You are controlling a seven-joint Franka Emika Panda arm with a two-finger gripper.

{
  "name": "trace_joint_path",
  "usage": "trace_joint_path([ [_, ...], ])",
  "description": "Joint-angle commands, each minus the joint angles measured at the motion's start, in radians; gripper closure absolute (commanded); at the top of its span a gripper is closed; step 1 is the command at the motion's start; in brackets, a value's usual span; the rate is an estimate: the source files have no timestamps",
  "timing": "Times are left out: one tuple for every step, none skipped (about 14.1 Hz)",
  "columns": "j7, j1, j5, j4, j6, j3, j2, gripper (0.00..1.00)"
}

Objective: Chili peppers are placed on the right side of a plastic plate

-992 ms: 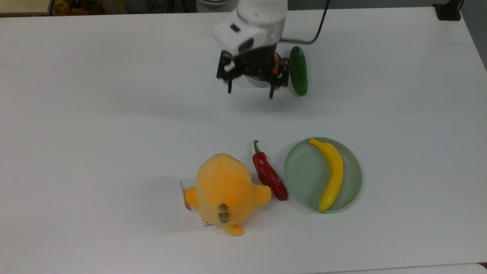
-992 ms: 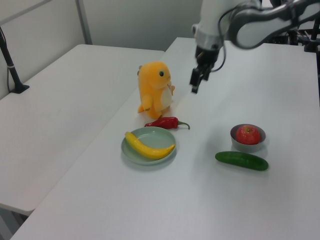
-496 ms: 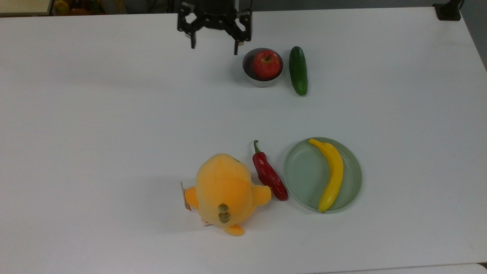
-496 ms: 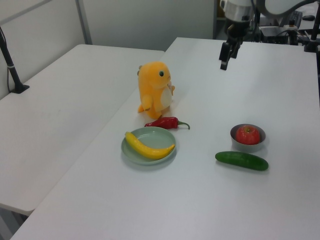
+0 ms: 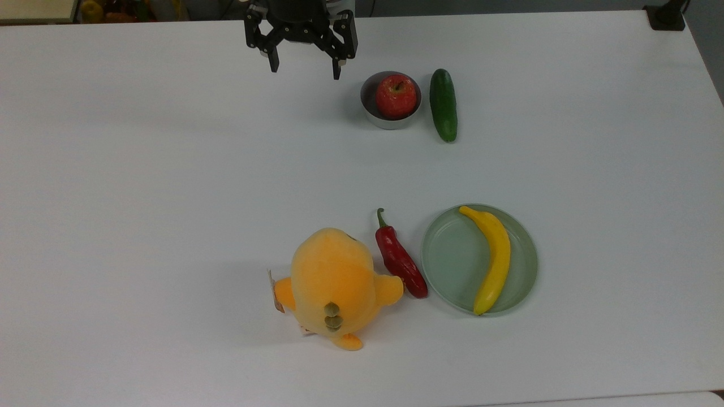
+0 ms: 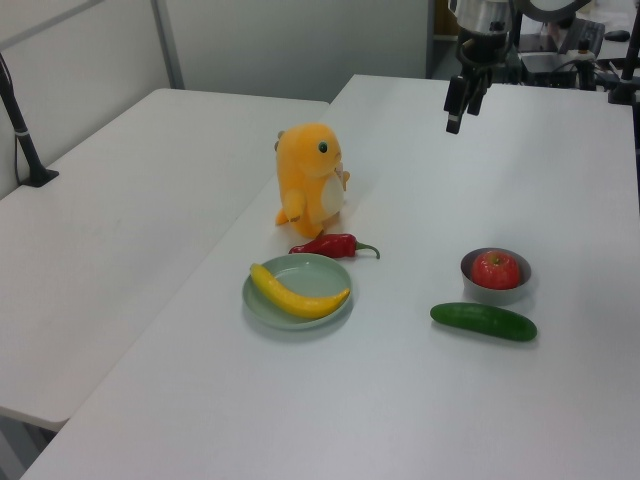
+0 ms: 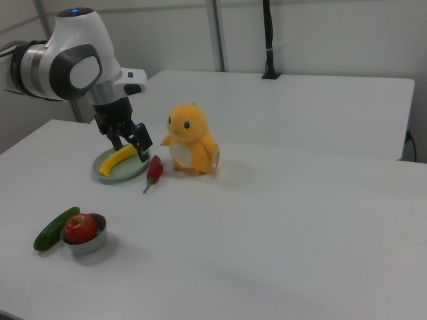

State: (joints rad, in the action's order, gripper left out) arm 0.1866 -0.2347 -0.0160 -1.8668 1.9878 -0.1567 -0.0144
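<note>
Black and spread wide with nothing between its fingers, the gripper (image 5: 305,66) hangs over bare table (image 5: 141,169) near the far edge in the top view, above and to the top view's left of the small grey bowl (image 5: 370,110). In the left view the gripper (image 6: 459,106) sits high over the table's far end, well apart from everything else. In the right view it (image 7: 131,145) stands in front of the plate, though it seems to be well short of it in depth.

The bowl holds a red apple (image 5: 396,96), and a dark green cucumber (image 5: 443,104) lies just beside the bowl on the top view's right.

Nearer the top view's lower edge, the red chili pepper (image 5: 399,261) lies flat on the table, its green stem pointing up the picture. It sits between the orange plush toy (image 5: 334,282) on the top view's left and the pale-green plastic plate (image 5: 452,260) on the top view's right, its blunt end close to the plate's rim and to the toy's arm; whether it touches either is hard to tell. A yellow banana (image 5: 493,257) lies in the plate along its right half in the top view.
</note>
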Motion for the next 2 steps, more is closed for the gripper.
trace_joint_path([
  [-0.019, 0.003, -0.027, -0.012, 0.04, 0.002, -0.004, 0.0],
  [-0.021, 0.002, -0.027, -0.014, 0.04, 0.002, -0.004, 0.0],
])
